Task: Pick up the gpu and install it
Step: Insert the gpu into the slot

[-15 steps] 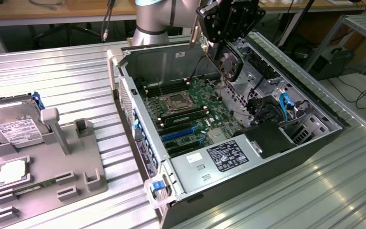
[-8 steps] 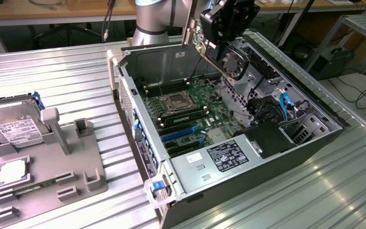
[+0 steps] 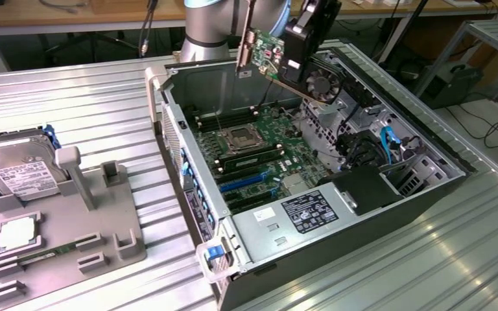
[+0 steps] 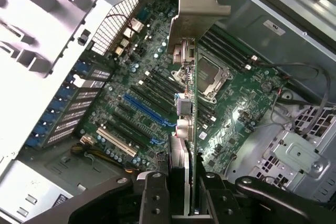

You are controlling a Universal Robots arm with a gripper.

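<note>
Robotics lab: ribbed metal table, wooden workbenches, floor cables.

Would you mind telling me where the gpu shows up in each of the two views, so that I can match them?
Exterior view: the gpu hangs in the gripper above the open case, near the picture's top middle.
Wrist view: the gpu is seen edge-on, reaching from the gripper out over the motherboard, silver bracket farthest away.
Shared landmark: the processor socket.
</note>
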